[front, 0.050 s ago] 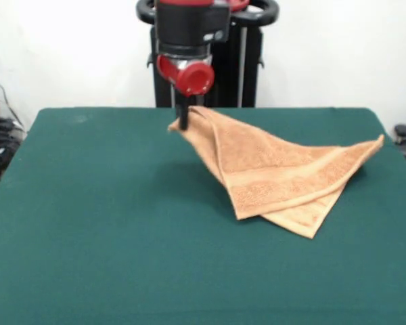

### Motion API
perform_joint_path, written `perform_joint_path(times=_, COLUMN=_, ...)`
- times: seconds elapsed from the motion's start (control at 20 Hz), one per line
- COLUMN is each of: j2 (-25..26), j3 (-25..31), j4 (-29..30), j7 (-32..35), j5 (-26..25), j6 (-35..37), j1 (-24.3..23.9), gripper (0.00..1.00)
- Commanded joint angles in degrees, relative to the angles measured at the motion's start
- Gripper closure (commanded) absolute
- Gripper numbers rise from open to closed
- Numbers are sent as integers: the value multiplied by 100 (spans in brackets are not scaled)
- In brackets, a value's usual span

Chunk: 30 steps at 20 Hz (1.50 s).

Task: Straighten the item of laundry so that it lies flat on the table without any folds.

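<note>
A broad stretch of bare dark green felt-covered counter (108,237) fills the near side of the scene, wide and unoccupied up to the front edge. Beyond it, right of the middle, lies the light orange-tan terry-cloth towel (277,172), still far from flat: it is doubled over on itself, with two layers showing at its nearest corner, the upper layer ending in a straight edge and a lower layer poking out beneath it as a point toward the near right. A woven band runs across the upper layer close to that edge. Another corner stretches out to the right and tapers to a tip lifted slightly off the felt, near the counter's right side. From these low corners the cloth rises in a slope toward the far left, where its highest corner is drawn up off the counter into a peak. There the black jaws (183,119) of the red and black robot arm (186,47) come straight down from above and are clamped together on that raised towel corner, holding it well above the green surface. Farther back, behind the counter's far edge, a black pedestal (210,68) stands against a plain white wall (338,47), with dark cables and equipment (0,142) at the left edge.
</note>
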Motion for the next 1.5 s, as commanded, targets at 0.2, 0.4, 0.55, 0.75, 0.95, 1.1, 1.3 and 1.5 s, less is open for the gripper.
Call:
perform_joint_path(times=0.2, j2=332, j3=620, j4=-713, j7=-958, j5=-1293, j6=-329, j1=86, gripper=0)
perform_joint_path(times=0.4, j2=49, j3=642, j4=-414, j7=-356, j5=-989, j6=148, j1=169, gripper=0)
perform_joint_path(times=0.55, j2=-223, j3=702, j4=-98, j7=-57, j5=-728, j6=355, j1=267, gripper=0)
perform_joint_path(times=0.75, j2=-404, j3=733, j4=49, j7=192, j5=-457, j6=486, j1=447, gripper=0)
perform_joint_path(times=0.95, j2=-422, j3=807, j4=157, j7=288, j5=-245, j6=609, j1=482, gripper=0)
perform_joint_path(times=1.1, j2=-364, j3=810, j4=225, j7=353, j5=-88, j6=681, j1=523, gripper=0)
perform_joint_path(times=1.3, j2=-249, j3=784, j4=250, j7=426, j5=93, j6=722, j1=559, gripper=0)
perform_joint_path(times=1.5, j2=-115, j3=660, j4=195, j7=543, j5=300, j6=709, j1=722, gripper=0)
